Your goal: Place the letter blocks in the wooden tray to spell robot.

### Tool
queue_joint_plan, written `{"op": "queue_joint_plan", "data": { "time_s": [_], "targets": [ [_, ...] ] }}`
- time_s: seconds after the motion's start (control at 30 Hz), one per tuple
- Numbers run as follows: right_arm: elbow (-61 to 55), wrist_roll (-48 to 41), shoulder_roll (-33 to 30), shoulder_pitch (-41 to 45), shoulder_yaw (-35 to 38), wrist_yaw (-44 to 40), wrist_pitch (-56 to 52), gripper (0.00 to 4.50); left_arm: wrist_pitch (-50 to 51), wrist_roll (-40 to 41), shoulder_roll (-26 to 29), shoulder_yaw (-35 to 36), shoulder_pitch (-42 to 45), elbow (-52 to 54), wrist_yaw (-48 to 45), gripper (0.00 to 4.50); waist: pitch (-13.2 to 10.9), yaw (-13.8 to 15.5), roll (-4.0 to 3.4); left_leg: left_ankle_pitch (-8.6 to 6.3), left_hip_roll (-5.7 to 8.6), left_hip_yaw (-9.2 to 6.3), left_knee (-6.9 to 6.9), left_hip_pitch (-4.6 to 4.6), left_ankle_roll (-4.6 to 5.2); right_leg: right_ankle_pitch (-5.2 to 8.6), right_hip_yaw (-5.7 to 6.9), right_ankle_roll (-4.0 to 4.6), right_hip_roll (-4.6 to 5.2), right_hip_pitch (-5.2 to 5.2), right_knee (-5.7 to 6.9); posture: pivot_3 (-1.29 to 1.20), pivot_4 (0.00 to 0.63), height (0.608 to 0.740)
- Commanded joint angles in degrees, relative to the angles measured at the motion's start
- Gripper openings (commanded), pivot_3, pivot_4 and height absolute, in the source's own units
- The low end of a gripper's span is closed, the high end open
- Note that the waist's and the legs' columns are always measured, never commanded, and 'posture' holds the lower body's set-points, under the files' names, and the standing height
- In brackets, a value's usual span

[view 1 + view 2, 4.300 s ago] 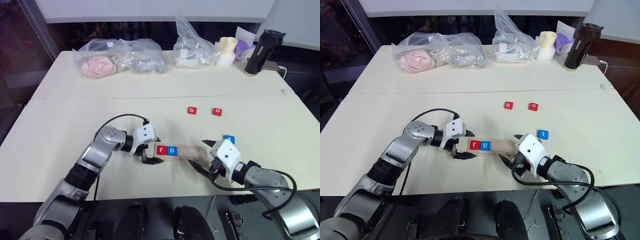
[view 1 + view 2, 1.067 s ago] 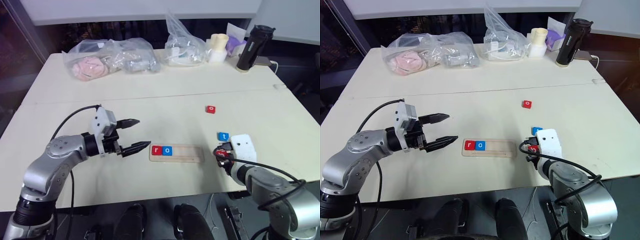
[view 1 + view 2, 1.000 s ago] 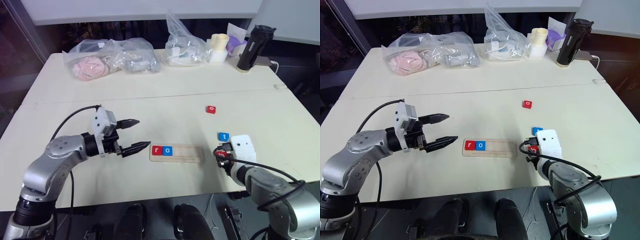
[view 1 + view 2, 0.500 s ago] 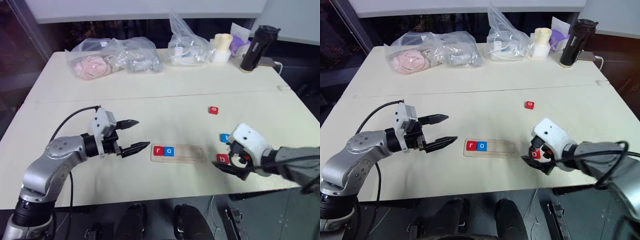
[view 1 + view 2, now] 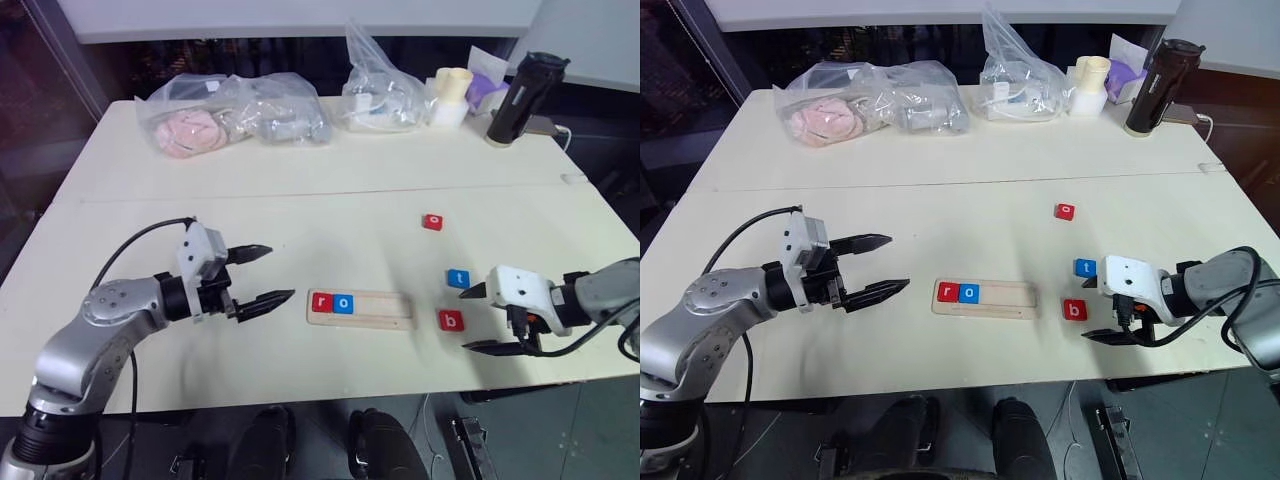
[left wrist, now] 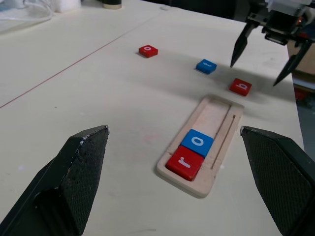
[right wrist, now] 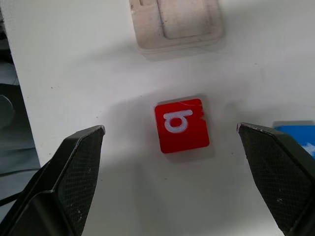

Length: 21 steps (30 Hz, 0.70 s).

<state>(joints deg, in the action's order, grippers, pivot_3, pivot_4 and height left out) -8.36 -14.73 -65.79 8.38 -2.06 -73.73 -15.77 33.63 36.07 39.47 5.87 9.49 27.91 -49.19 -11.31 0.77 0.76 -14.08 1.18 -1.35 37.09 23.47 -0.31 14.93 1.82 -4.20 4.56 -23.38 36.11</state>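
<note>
Left gripper [image 5: 262, 274], black two-fingered, hovers wide open and empty left of the pale wooden tray [image 5: 385, 310], which holds red r block [image 5: 321, 302] and blue o block [image 5: 343, 303]. Red b block [image 7: 181, 125] lies on the table beyond the tray's end, between the right gripper [image 5: 476, 318]'s wide fingers, letter clearest in right wrist view. Blue t block [image 5: 458, 278] sits just beside it. Red o block [image 5: 432, 221] lies farther back.

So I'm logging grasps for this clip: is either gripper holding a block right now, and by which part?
Nothing is held. The right gripper stands open beside the red b block, which lies flat on the table; the left gripper is open too.
</note>
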Motion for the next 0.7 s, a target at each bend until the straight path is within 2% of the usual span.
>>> {"op": "queue_joint_plan", "data": {
  "time_s": [0.03, 0.3, 0.4, 0.57, 0.7],
  "targets": [
    [1.5, 1.3, 1.2, 0.9, -0.9, -0.4, 1.8, 4.45, 0.8, 2.2, 0.5, 1.5, 0.2, 3.2, 0.7, 4.50, 0.0, 0.0, 0.00, 0.00, 0.01, 0.01, 0.01, 0.00, 0.00, 0.00, -0.01, 0.00, 0.02, 0.00, 0.00, 0.00, 0.150, 0.740],
    [5.7, 4.6, 4.0, 3.1, -3.1, 0.1, 3.9, 4.45, 0.9, 2.2, 1.2, 1.1, 0.3, 3.3, 1.2, 4.50, 0.0, 0.0, -0.02, 0.00, 0.01, 0.01, 0.07, -0.02, -0.01, -0.04, -0.02, 0.06, 0.02, 0.02, 0.04, 0.00, 0.150, 0.740],
    [7.1, 5.7, 4.8, 3.7, -3.7, 0.3, 4.6, 3.70, 0.9, 2.1, 1.2, 0.8, 0.5, 3.4, 1.5, 4.50, 0.0, 0.0, -0.02, 0.00, 0.01, 0.03, 0.08, -0.02, -0.01, -0.04, -0.02, 0.06, 0.01, 0.02, 0.03, 0.00, 0.150, 0.740],
    [7.5, 6.0, 5.3, 4.4, -3.2, 0.2, 5.2, 1.14, 1.2, 2.4, 1.1, 0.7, 0.6, 3.6, 2.2, 4.50, 0.0, 0.0, -0.02, 0.01, 0.01, 0.02, 0.09, -0.03, -0.01, -0.05, -0.02, 0.05, 0.01, 0.04, 0.04, 0.00, 0.150, 0.740],
    [4.6, 6.0, 5.6, 7.4, -2.9, 0.9, 4.1, 1.13, 1.3, 2.5, 1.0, 0.5, 0.8, 3.6, 2.5, 4.50, 0.0, -0.1, -0.02, 0.01, 0.01, 0.02, 0.12, -0.03, -0.01, -0.06, -0.02, 0.04, 0.01, 0.05, 0.05, 0.00, 0.150, 0.740]
  ]
}}
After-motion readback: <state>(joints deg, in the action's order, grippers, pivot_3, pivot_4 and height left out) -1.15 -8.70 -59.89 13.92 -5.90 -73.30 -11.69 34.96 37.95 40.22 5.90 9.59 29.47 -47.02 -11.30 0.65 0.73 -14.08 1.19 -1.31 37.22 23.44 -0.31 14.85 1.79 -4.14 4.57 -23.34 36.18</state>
